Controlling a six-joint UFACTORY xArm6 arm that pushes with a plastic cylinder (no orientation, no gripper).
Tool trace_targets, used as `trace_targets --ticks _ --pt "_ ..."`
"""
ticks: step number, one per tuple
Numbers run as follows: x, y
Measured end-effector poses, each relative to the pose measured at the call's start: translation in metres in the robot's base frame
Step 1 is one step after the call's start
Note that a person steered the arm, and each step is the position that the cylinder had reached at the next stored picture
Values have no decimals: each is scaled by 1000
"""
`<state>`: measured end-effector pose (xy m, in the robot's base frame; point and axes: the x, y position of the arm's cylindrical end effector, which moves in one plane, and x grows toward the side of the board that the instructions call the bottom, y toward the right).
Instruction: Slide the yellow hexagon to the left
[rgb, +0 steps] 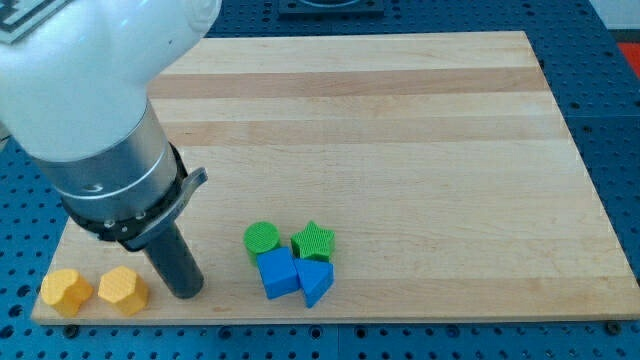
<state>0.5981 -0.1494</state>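
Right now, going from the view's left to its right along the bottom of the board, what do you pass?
yellow block → yellow hexagon → my tip → green cylinder → blue cube → green star, with the blue triangular block just below it.

Two yellow blocks (66, 292) (122, 290), green cylinder (262, 238), green star (313, 241), two blue blocks (277, 272) (315, 281), pale striped wooden board (400, 130)

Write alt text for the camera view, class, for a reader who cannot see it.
My tip rests on a wooden board, just right of a yellow hexagon, with a second yellow block further left. Near the bottom middle, a green cylinder, green star, blue cube and blue triangular block cluster together.
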Motion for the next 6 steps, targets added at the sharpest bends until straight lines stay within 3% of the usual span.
trace_targets --ticks 6 --pt "1 -28"
